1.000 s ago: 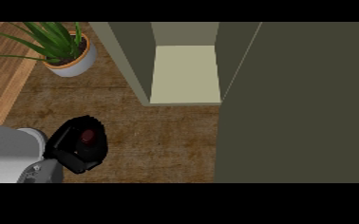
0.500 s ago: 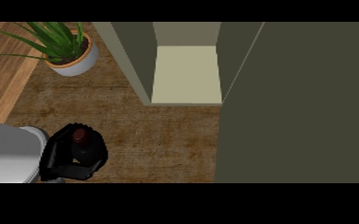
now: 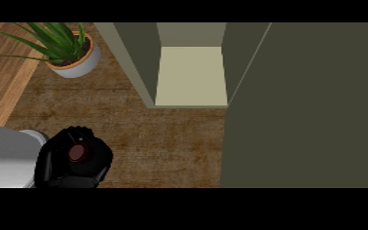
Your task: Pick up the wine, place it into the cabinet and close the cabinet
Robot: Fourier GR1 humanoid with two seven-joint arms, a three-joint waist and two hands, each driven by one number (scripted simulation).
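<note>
Left hand [image 3: 70, 169]: low at the view's left side, with the grey forearm [image 3: 16, 158] at the edge beside it.
Fingers [image 3: 99, 156]: curled and clamped round the wine. The black digits wrap it on both sides.
Wine [image 3: 77, 152]: inside the fingers, seen end-on from above as a dark red round top. The body is hidden by the hand; cannot tell whether it touches the table.
Cabinet [image 3: 137, 63]: up and to the right of the fingers, well apart from them, standing open.
Shelf [image 3: 191, 75]: pale panel inside the cabinet, farther from the fingers than the cabinet's near wall.
Cabinet door [image 3: 295, 107]: wide dark panel well to the right of the fingers, swung out and filling the view's right side.
Potted plant [image 3: 72, 61]: straight above the fingers, well apart. Green blades in a white pot with an orange rim.
Table [image 3: 165, 141]: brown wood-grain top under and around the fingers, running from them to the cabinet's foot.
</note>
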